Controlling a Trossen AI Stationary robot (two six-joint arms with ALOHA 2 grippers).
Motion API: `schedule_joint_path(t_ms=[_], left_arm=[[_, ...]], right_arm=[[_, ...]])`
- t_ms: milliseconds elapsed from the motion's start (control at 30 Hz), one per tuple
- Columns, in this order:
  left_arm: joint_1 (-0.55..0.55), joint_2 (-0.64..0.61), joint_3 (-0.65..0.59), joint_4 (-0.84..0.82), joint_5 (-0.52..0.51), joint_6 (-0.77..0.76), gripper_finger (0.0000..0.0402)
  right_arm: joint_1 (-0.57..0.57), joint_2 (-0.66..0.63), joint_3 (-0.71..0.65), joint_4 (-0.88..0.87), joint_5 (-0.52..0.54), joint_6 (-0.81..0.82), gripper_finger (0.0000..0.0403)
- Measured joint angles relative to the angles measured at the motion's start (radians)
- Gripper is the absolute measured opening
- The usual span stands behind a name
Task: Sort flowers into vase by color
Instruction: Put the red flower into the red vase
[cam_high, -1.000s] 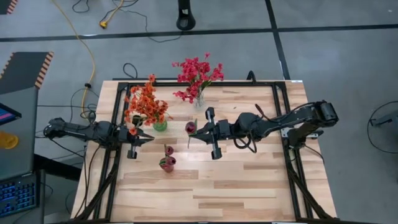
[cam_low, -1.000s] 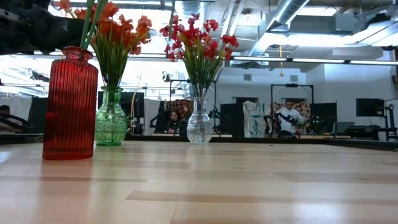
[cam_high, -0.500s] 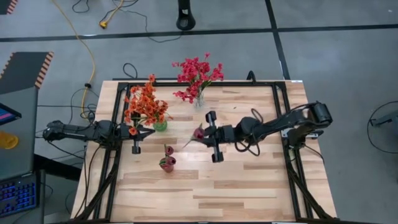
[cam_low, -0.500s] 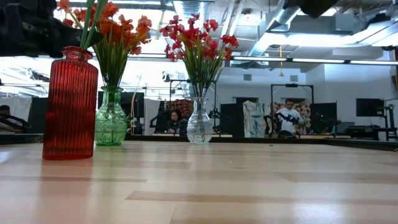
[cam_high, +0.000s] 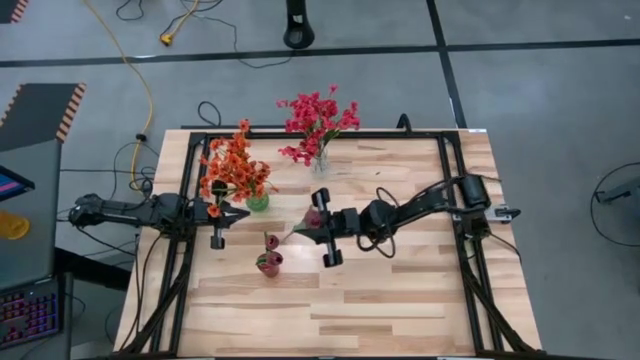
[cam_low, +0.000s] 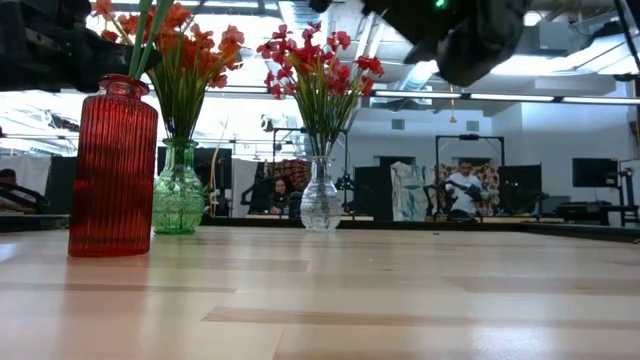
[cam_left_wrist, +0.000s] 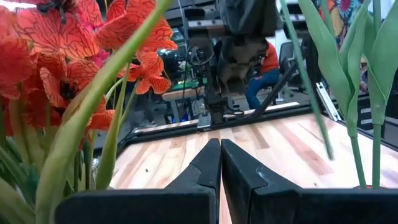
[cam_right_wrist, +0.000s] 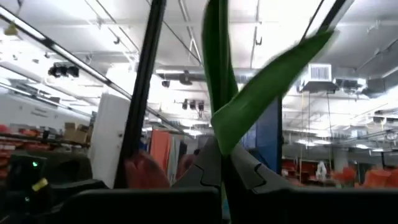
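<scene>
A ribbed red glass vase (cam_low: 113, 168) with two dark red tulip buds (cam_high: 270, 242), a bulbous green glass vase (cam_low: 179, 193) of orange blossom sprays (cam_high: 233, 168) and a clear cut-glass vase (cam_low: 320, 198) of pink-red blossom sprays (cam_high: 317, 118) stand on the pale wood-plank surface (cam_high: 400, 290). The right gripper (cam_high: 307, 227), above mid-surface just right of the red vase, has its jaws clamped on a tulip's (cam_high: 313, 215) thin green stem (cam_right_wrist: 219, 68). The left gripper (cam_high: 237, 212), beside the green vase, has its jaws pressed together, empty.

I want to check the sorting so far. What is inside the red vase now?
The red vase holds green stems, with two dark red tulip buds above its mouth in the high view. The ribbed glass hides the stems' lower part.
</scene>
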Motion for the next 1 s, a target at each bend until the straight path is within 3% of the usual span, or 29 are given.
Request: schedule_joint_path(t_ms=[500,1000], left_arm=[[0.0,0.0,0.0,-0.022,-0.006,-0.021,0.0],[0.0,0.0,-0.001,-0.021,-0.006,-0.021,0.0]], right_arm=[[0.004,0.131,0.163,-0.02,-0.047,0.087,0.0027],[0.004,0.14,0.168,-0.05,-0.05,0.109,0.0027]])
